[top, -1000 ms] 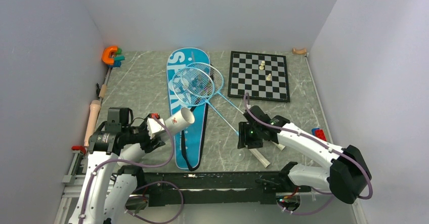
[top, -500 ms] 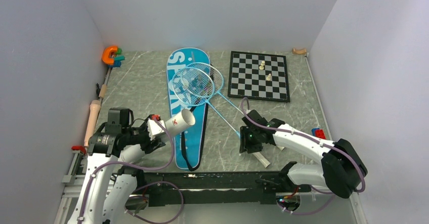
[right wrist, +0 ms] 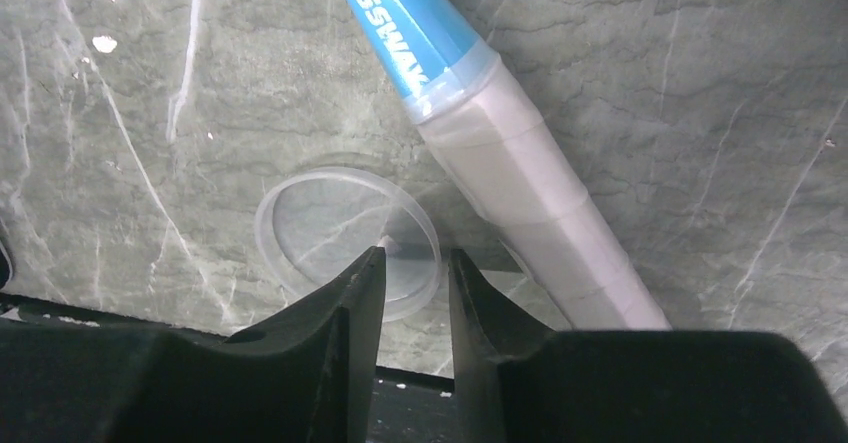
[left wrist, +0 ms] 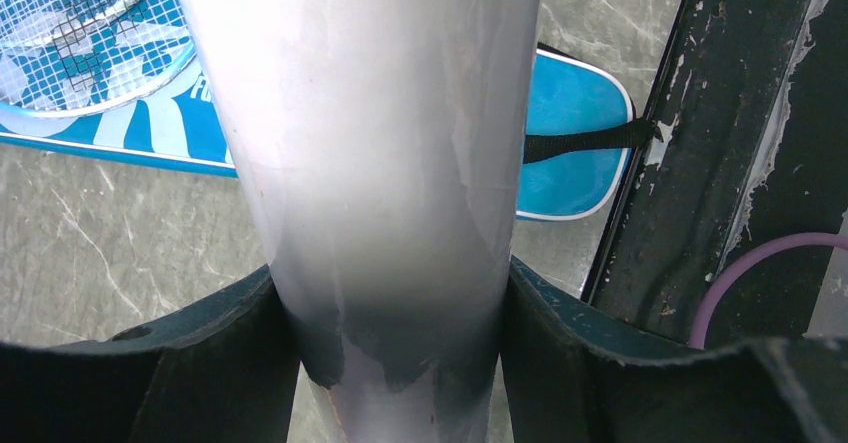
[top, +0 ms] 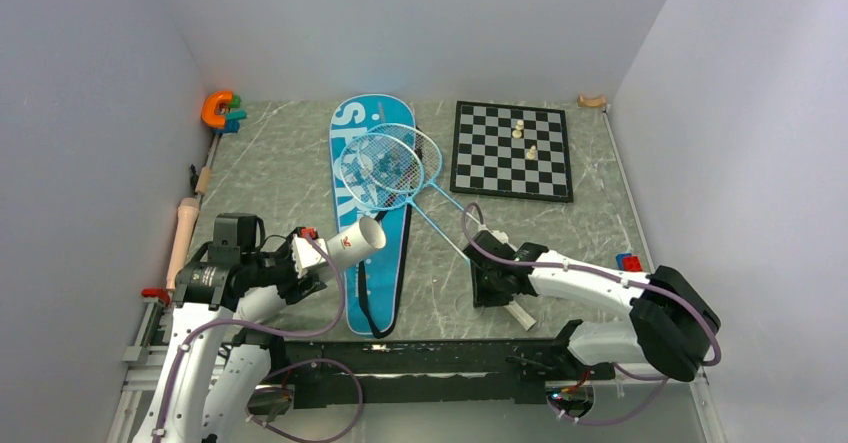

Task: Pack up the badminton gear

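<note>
Rackets (top: 385,168), blue-white stringed heads overlapping, lie on blue bag (top: 375,275)

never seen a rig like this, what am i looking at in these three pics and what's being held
These are two robot arms bolted at the table's near edge, each ending in a two-finger gripper. The wide picture comes from a fixed camera above and behind them; the two close-ups come from cameras on the wrists. On the table lie a long blue bag, two rackets with their heads on it, and a chessboard with a few pale pieces. The left gripper is clamped on a white tube. The right gripper is low over the table, jaws slightly apart astride the rim of a clear round lid, beside a racket handle.
</note>
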`<action>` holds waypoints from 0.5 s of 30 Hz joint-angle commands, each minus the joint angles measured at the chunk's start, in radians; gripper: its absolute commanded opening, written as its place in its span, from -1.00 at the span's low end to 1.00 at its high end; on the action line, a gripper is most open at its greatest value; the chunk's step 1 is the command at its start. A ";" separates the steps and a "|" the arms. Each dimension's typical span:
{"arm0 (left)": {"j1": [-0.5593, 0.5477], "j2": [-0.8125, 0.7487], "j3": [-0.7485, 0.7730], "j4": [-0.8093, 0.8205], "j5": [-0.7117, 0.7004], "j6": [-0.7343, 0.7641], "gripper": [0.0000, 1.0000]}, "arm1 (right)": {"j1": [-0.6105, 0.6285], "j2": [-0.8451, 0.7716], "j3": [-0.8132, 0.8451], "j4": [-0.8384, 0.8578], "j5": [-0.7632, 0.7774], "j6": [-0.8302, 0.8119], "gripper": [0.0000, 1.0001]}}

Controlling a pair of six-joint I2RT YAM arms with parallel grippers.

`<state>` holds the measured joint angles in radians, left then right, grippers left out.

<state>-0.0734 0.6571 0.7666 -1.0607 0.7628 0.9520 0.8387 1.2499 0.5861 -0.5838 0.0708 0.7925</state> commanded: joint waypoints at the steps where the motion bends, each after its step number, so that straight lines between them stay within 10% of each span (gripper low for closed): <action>1: -0.004 -0.011 0.017 0.002 0.025 0.027 -0.21 | 0.028 0.039 0.016 -0.002 0.084 0.044 -0.38; 10: -0.005 -0.014 0.013 -0.003 0.024 0.035 -0.21 | 0.061 0.062 0.056 -0.013 0.111 0.052 -1.00; 15: -0.005 -0.009 0.012 -0.002 0.027 0.037 -0.21 | 0.051 0.005 0.194 -0.090 0.095 -0.014 -1.00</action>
<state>-0.0738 0.6559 0.7666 -1.0679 0.7624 0.9600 0.8944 1.3014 0.6495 -0.6167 0.1493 0.8261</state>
